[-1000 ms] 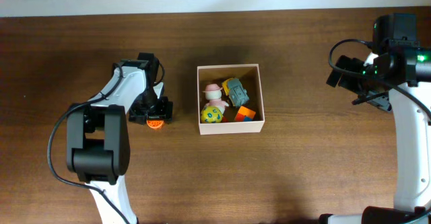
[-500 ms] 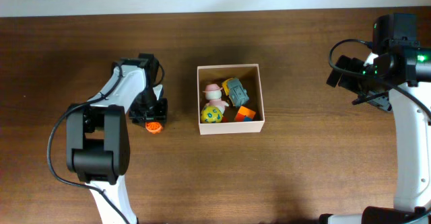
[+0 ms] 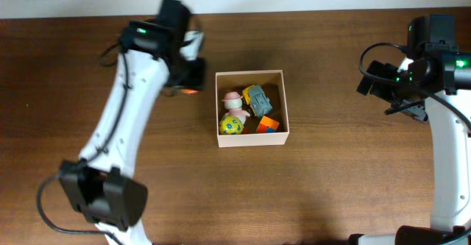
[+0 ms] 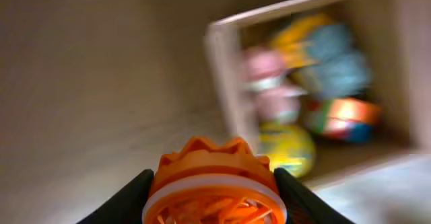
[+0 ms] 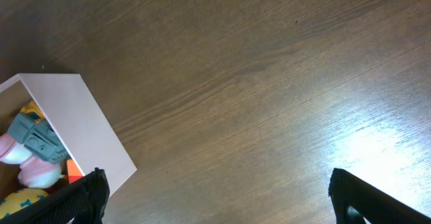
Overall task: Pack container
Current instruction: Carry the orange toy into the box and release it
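Observation:
The container (image 3: 250, 73) is a square white-walled box at the table's middle, holding several small toys: a pink one (image 3: 232, 98), a grey-blue one (image 3: 257, 99), a yellow ball (image 3: 232, 126) and an orange block (image 3: 268, 123). My left gripper (image 3: 190, 87) is shut on an orange ridged toy (image 4: 214, 183) and holds it in the air just left of the box's upper left corner. The box shows blurred in the left wrist view (image 4: 225, 69). My right gripper (image 3: 383, 83) is open and empty, far right of the box; its wrist view shows a box wall (image 5: 74, 116).
The brown wooden table (image 3: 331, 186) runs to a pale wall edge at the back. The right arm's body (image 3: 445, 149) stands at the right side, the left arm's base (image 3: 103, 197) at the lower left.
My left gripper has lifted the orange toy off the table and carried it up and right, from left of the box toward the box's upper left corner. The right arm has not moved.

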